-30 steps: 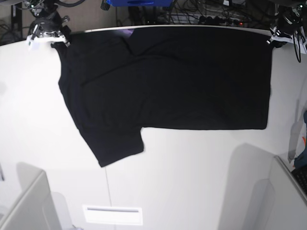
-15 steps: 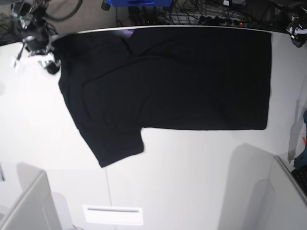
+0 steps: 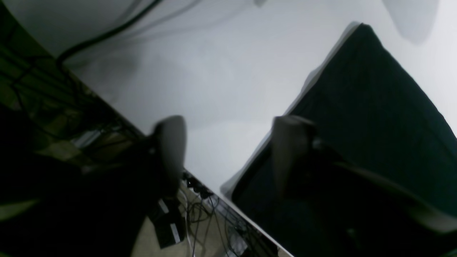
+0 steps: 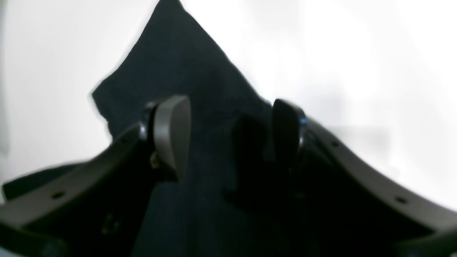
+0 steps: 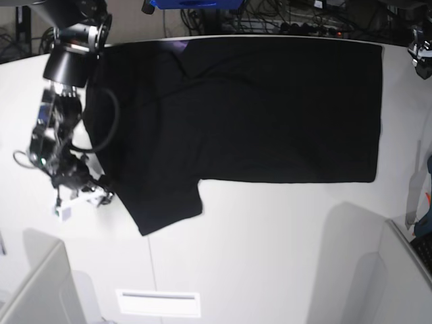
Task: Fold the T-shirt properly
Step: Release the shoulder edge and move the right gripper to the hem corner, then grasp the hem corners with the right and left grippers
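Note:
The black T-shirt (image 5: pixel 256 108) lies flat on the white table (image 5: pixel 270 250), plain side up, with one sleeve (image 5: pixel 165 206) pointing toward the front left. A bit of purple print (image 5: pixel 179 46) shows at its far edge. My right gripper (image 5: pixel 84 199) is open, low over the table at the shirt's left edge beside the sleeve. In the right wrist view its jaws (image 4: pixel 228 135) stand apart over black cloth (image 4: pixel 200 89). My left gripper (image 5: pixel 422 57) is off the shirt's far right corner. In the left wrist view it (image 3: pixel 230 150) is open and empty, beside the shirt corner (image 3: pixel 375 107).
Cables and power strips (image 5: pixel 283 20) hang behind the table's far edge and show in the left wrist view (image 3: pixel 200 210). Grey bins stand at the front left (image 5: pixel 34 290) and front right (image 5: pixel 405 270). A white slot plate (image 5: pixel 158 302) lies near the front edge.
My right arm has swung from the shirt's far left corner down along its left edge to the sleeve. My left gripper has let go of the far right corner and stays just off it.

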You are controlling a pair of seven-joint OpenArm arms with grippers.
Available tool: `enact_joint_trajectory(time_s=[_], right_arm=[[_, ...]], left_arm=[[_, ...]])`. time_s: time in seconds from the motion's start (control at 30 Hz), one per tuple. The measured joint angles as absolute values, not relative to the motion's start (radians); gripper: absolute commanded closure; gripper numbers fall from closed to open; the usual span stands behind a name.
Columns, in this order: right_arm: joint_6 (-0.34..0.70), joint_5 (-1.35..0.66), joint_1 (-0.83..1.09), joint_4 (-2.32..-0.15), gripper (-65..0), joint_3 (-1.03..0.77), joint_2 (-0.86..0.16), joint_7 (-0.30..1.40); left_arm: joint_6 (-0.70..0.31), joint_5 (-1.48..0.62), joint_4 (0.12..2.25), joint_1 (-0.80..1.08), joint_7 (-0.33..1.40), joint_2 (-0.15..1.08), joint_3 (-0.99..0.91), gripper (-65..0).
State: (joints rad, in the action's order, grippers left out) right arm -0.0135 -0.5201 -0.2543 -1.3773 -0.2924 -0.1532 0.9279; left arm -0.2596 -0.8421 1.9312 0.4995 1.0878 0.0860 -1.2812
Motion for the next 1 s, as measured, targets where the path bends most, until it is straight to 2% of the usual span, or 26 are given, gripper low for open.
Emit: enact_joint_trajectory(time_s=[0.07,0.27,0.4,0.7,0.83,0.9,1.0], right_arm=[[-0.013,-0.522,-0.316,-1.258,-35.0,-0.251,-0.174,0.872],[-0.014,-0.52,-0.484,-0.912,-35.0,-0.096,-0.213,0.718],[0.086,-0.517,-0.542,-0.74,-34.8,-0.023,-0.216,0.649],[0.106,-0.515,-0.55,-0.714,-34.2,0.088,-0.219,0.608],[0.106,-0.517,-0.509,-0.772,-33.6,0.098,-0.217,0.589],[0.106,-0.518,-0.498,-0.793,-27.9,0.098,-0.217,0.591],[0.106,-0.516,-0.498,-0.793,-14.4,0.105,-0.218,0.608]], left_arm=[[-0.26,-0.843,1.931,0.499,1.09,0.082,-1.281,-28.6],[-0.259,-0.841,1.931,0.501,1.09,0.081,-1.284,-28.3],[-0.259,-0.839,1.93,0.501,1.089,0.081,-1.284,-28.3],[-0.259,-0.843,1.93,0.501,1.089,0.081,-1.284,-28.3],[-0.26,-0.843,1.93,0.5,1.089,0.081,-1.284,-28.3],[-0.259,-0.842,1.93,0.5,1.089,0.081,-1.283,-28.3],[-0.259,-0.842,1.93,0.498,1.089,0.081,-1.281,-28.3]])
